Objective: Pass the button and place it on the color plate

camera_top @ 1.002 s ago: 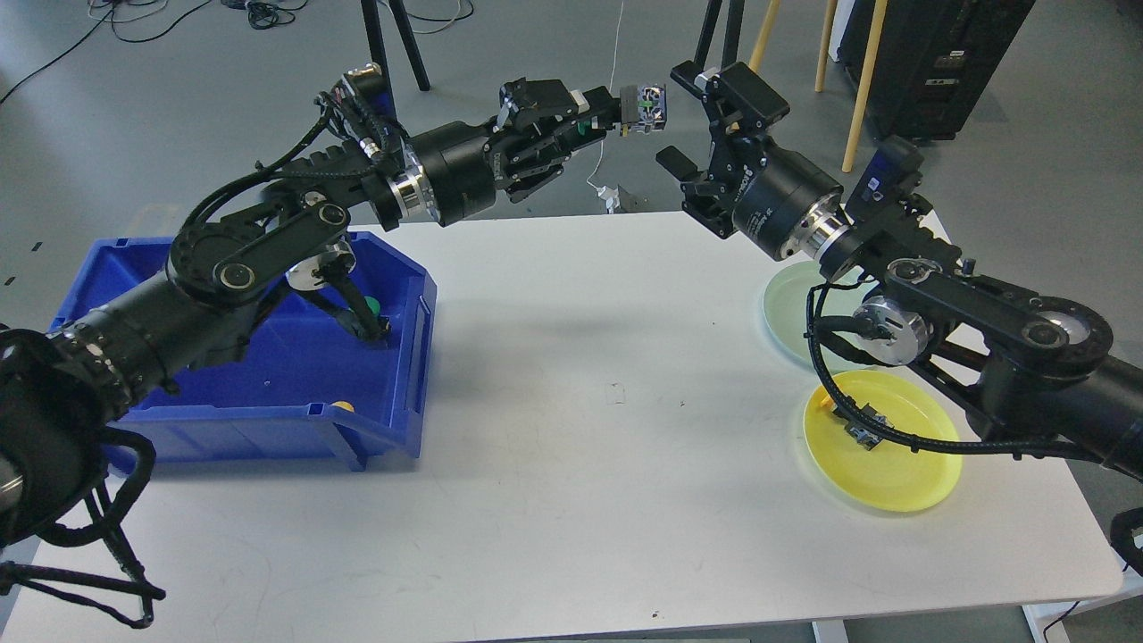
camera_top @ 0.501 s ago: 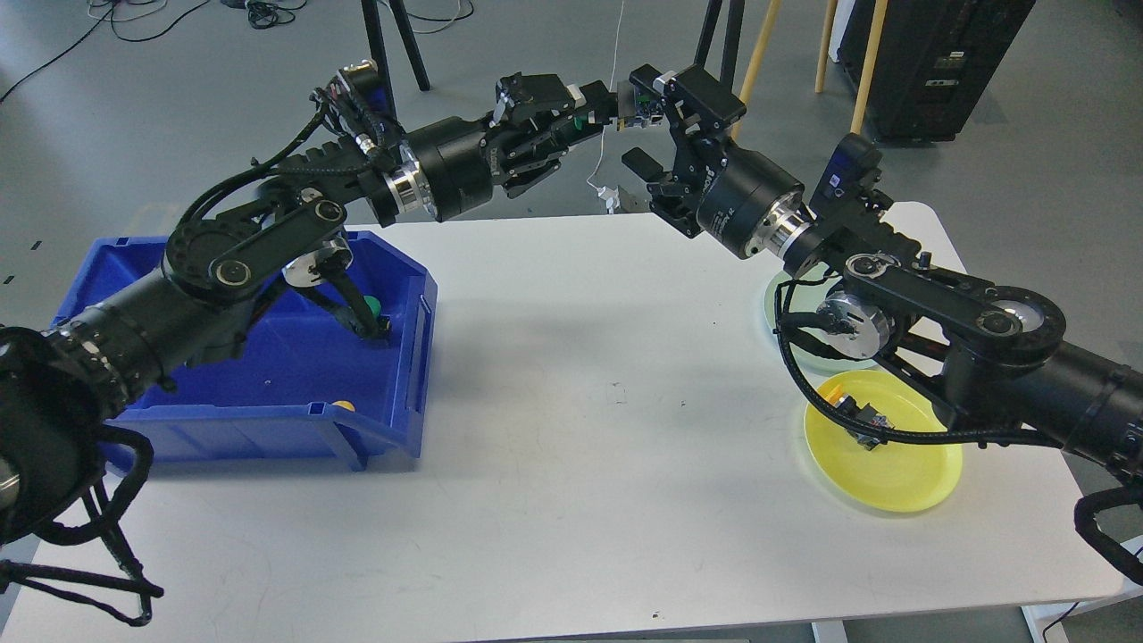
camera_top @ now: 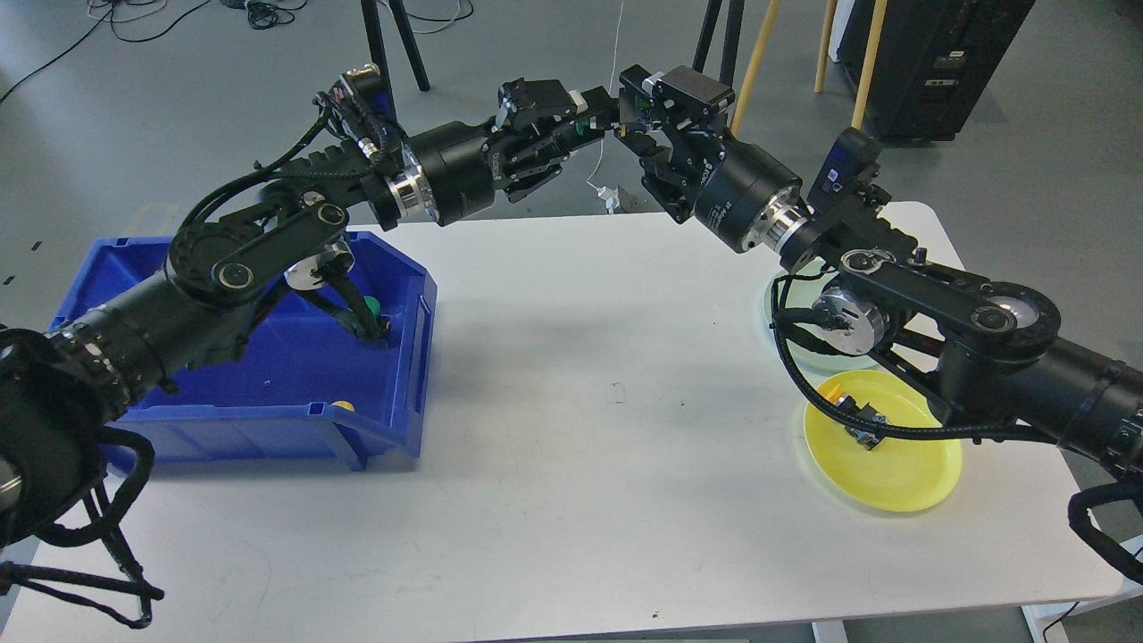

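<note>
My left gripper [camera_top: 614,116] is raised above the table's far edge and is shut on a small grey button [camera_top: 625,122] with green and yellow details. My right gripper [camera_top: 641,127] has reached it, with one finger above the button and one below, a gap still showing, so it looks open. The right gripper's fingers hide most of the button. A yellow plate [camera_top: 902,473] lies at the right with a small dark button [camera_top: 863,430] on it. A pale green plate [camera_top: 786,308] lies behind it, partly hidden by my right arm.
A blue bin [camera_top: 268,393] stands at the left of the white table [camera_top: 580,446], with a green button [camera_top: 371,306] and a yellow one [camera_top: 342,406] inside. My left arm passes over the bin. Stand legs and a black case are on the floor behind.
My right gripper has moved left to the held button and now straddles it. The left gripper has held the button nearly still.
</note>
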`<state>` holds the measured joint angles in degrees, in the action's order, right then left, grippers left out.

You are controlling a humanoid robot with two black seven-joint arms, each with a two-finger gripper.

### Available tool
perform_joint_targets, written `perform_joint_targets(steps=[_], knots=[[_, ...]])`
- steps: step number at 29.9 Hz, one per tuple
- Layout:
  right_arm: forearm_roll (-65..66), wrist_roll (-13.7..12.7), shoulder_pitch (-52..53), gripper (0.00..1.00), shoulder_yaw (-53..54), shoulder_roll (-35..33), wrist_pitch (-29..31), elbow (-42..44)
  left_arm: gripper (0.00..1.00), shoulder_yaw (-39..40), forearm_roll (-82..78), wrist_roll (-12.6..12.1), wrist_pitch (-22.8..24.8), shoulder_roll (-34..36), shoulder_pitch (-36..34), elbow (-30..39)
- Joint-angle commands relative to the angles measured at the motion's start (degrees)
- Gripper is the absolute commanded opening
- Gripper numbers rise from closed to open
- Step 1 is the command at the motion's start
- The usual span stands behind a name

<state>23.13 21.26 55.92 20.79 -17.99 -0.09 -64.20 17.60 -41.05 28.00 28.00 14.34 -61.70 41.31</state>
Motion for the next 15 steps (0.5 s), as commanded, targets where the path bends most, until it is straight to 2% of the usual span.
perform_joint_targets(steps=[1,6,9,13,14,15], knots=[[0.3,-0.1,0.2,0.38,0.0,0.5,0.0,0.0,0.0,0.0,0.0,0.0,0.0,0.0,0.0,0.0],[0.5,-0.2,0.1,0.23,0.0,0.4,0.0,0.0,0.01,0.0,0.0,0.0,0.0,0.1,0.2,0.0],[0.5,-0.4,0.1,0.06,0.0,0.5,-0.6,0.0,0.01,0.1,0.0,0.0,0.0,0.2,1.0,0.0],[0.4,-0.4,0.1,0.01,0.0,0.5,-4.2,-0.3,0.04,0.1,0.0,0.0,0.0,0.3,1.3,0.0],[0.4,-0.4,0.1,0.01,0.0,0.5,-4.4,-0.3,0.07,0.2,0.0,0.0,0.0,0.3,1.5,0.0],[0.3,-0.4,0.1,0.01,0.0,0.5,-4.6,-0.3,0.18,0.4,0.1,0.0,0.0,0.2,1.8,0.0]])
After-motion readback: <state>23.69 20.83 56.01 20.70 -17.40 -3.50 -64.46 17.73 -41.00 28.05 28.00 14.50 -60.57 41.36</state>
